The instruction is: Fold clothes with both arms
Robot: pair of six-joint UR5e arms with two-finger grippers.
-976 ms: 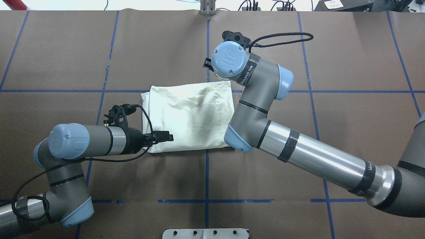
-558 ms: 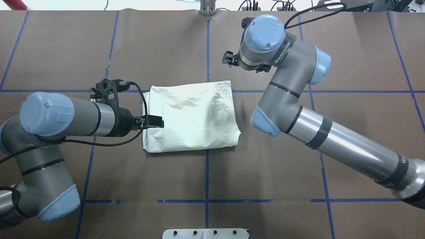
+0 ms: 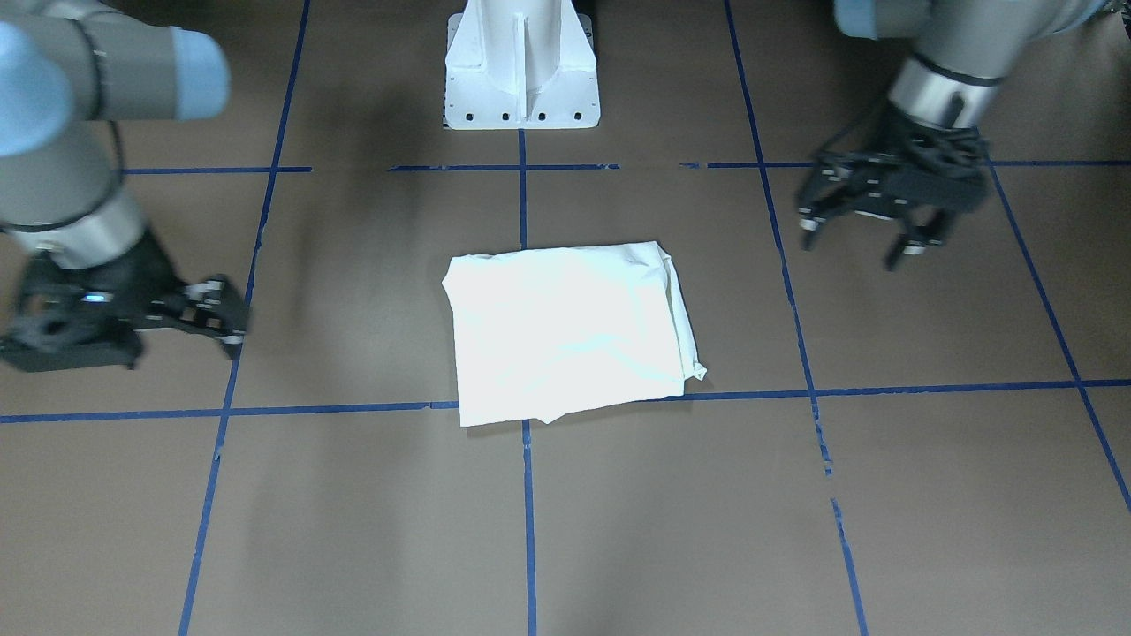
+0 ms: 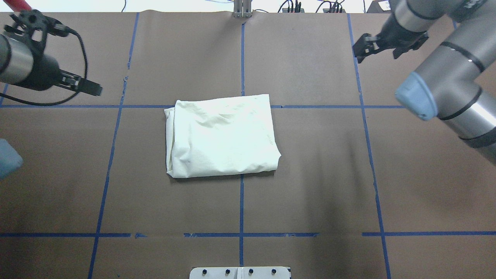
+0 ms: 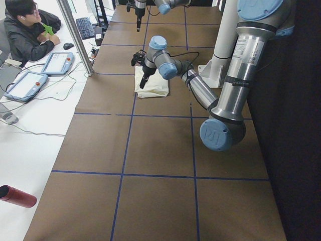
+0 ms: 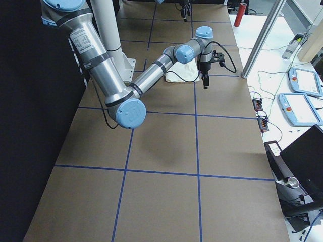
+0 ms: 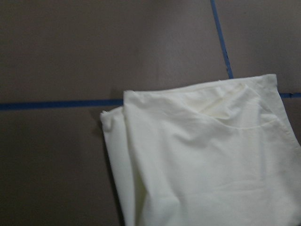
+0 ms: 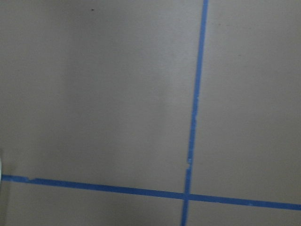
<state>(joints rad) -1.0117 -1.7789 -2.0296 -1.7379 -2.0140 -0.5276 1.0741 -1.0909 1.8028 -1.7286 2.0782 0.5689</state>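
Folding looked finished, by my judgement: the cream-white T-shirt (image 3: 565, 331) lay as a compact rectangle, plain side up, in front of the white pedestal (image 3: 521, 62). My left gripper (image 3: 850, 247) and right gripper (image 3: 225, 314) hung on either side of that pedestal, fingers spread, empty, clear of the cloth. At most a stray corner needed tidying.

Garments: one folded cream-white T-shirt (image 4: 223, 135), on one brown-papered table (image 4: 310, 193). Robot arms: two, the left arm (image 4: 19, 66) and the right arm (image 4: 459, 77), each with one black claw, the left gripper (image 3: 855, 237) and the right gripper (image 3: 225, 314), plus one white pedestal (image 3: 521, 62). Beside the table: one seated person (image 5: 27, 27), two touchscreen pendants (image 5: 57, 63), one red cylinder (image 5: 17, 196).
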